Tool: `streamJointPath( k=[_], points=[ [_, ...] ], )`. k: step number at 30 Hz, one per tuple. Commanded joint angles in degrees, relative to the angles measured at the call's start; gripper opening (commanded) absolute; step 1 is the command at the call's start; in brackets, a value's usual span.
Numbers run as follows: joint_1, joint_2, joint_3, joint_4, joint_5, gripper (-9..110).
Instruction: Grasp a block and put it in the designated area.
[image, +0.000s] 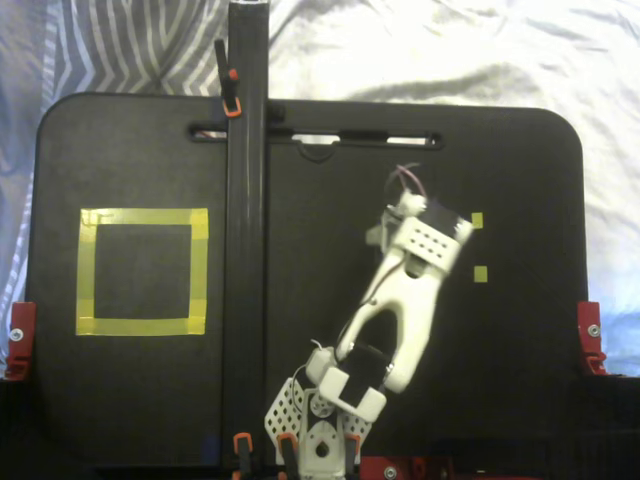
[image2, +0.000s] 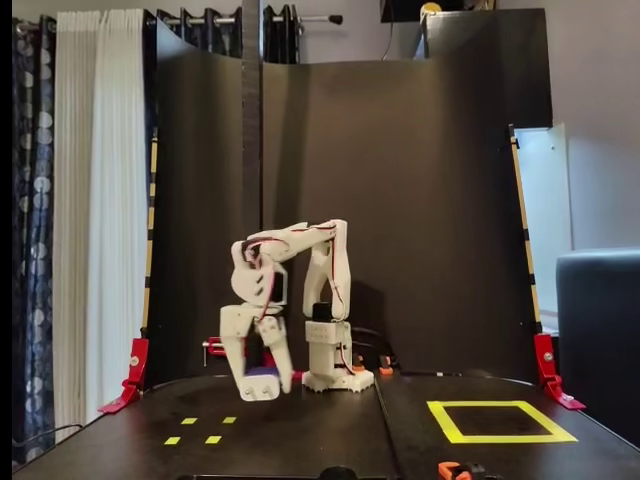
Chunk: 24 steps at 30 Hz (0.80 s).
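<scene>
Black all over: matte black table (image: 130, 140), also seen from the front (image2: 320, 440), with a tall curved black backdrop (image2: 400, 200) standing behind it in the front fixed view. Black vertical post (image: 245, 200) clamped across the board in the top-down fixed view, splitting it left and right.

White 3D-printed arm (image: 400, 300) next, base at the bottom edge of the top-down view, reaching up and to the right. From the front, same arm (image2: 300, 260) folded over with the wrist pointing straight down.

Designated area (image: 143, 271), big yellow tape square, sitting on the left half in the top-down view, well apart from the arm. From the front, same square (image2: 500, 421) on the right side of the table, nothing inside it.

Gripper (image2: 260, 383) hanging above the table, off the surface, jaws clamped on the block (image2: 261, 373), a small white lump with a purple-blue top squeezed between the two white fingers. Top-down view: gripper hidden under the wrist housing, block not visible at all.

Smallest bits: tiny yellow tape squares (image: 477, 220) just right of the wrist from above, and on the table (image2: 211, 439) below and left of the gripper from the front. Red clamps (image: 590, 335) at the table edges.
</scene>
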Motion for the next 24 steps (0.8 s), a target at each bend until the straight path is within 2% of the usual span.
streamJointPath(
  k=[1, 24],
  points=[
    [-4.04, 2.64, -3.25, 0.18, 4.83, 19],
    [-38.41, 1.05, -7.82, 1.58, 39.37, 19]
  ],
)
